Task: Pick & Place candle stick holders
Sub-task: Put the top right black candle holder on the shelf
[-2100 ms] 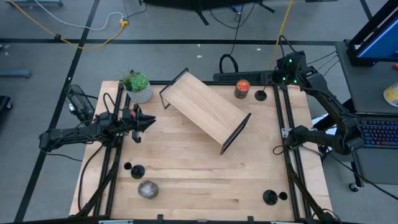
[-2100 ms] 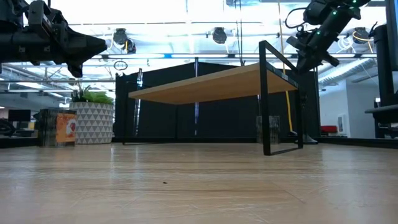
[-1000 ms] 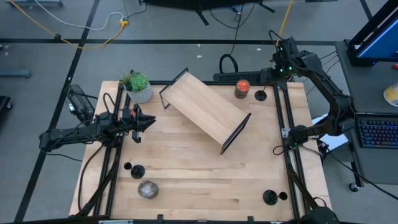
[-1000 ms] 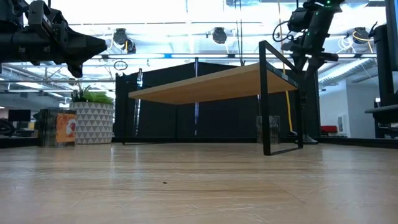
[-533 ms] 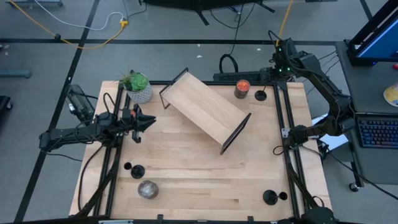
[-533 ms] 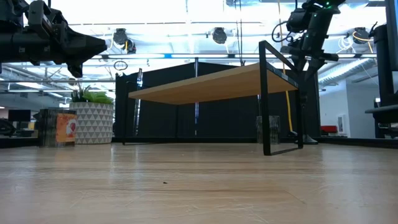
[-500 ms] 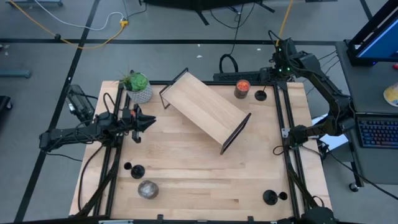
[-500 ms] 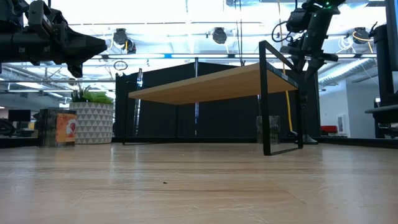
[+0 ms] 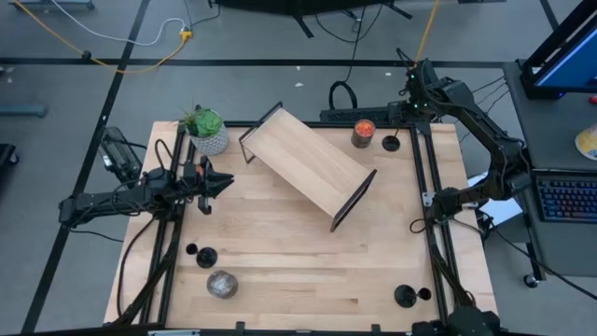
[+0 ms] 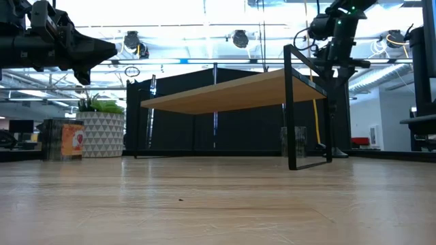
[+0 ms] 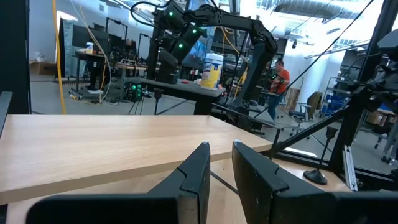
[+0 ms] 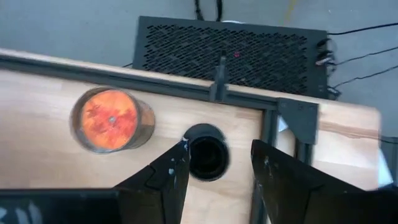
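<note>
Since the earlier frame the right gripper [image 9: 408,82] has swung further over the table's far right corner. High view: a black round-based candle stick holder [image 9: 392,143] stands just beside the orange-topped jar [image 9: 363,133]; the left gripper [image 9: 216,183] hovers near the plant pot [image 9: 209,134]. Right wrist view: fingers [image 12: 169,171] wide apart straddle the holder [image 12: 208,155]. Left wrist view: fingers [image 11: 198,171] narrowly parted.

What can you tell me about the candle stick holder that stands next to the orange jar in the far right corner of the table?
The candle stick holder is small, black and matte, with a round flat base and a dark cup opening seen from straight above; its stem is hidden. It stands upright on the wooden table at the far right corner, beside the orange jar but apart from it, close to the black frame rail. The right pincer hangs open above it, one finger on each side, not touching.
</note>
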